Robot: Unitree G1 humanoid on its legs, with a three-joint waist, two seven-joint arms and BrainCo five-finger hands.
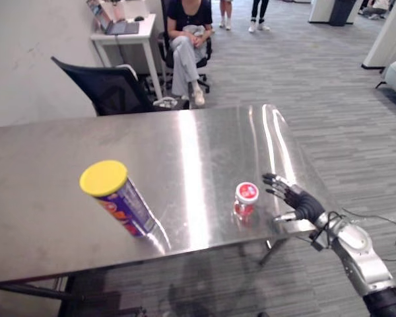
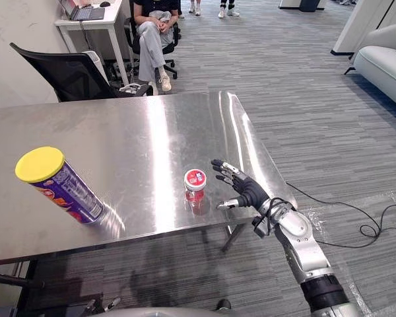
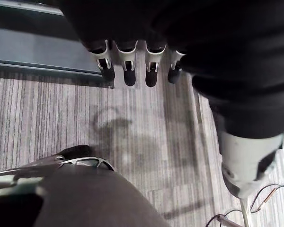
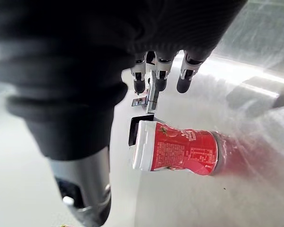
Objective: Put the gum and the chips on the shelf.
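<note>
Starting with the left eye view, the gum (image 1: 245, 198) stands upright on the table (image 1: 46, 158), close to the near edge. The right hand (image 1: 296, 199) hovers just right of the gum, fingers straight and spread wide, thumb aimed at it, holding nothing and clear of it. The chips (image 1: 119, 198) stand well left of the gum, yellow lid up, untouched.

The main risk, as I judge it, is a knock. The gum is small, light and on slick steel, so if one finger lands before the thumb does, it could tip over, skate left or roll off the near edge. Closing too high, on the white lid, could also let it pivot out of the pinch.

The right eye view shows what the first does too: a plain strip of bare steel between the gum and the fingertips. It also shows how little table lies right of the gum before the floor begins.

The right wrist view adds the line-up. The gum sits past the palm, between thumb and fingers (image 4: 159, 80), and its red side and white lid face the hand. The eye views cannot show that.

The left wrist view shows the left hand (image 3: 128, 71) far from the gum, above carpet, fingers hanging loose and empty.
</note>
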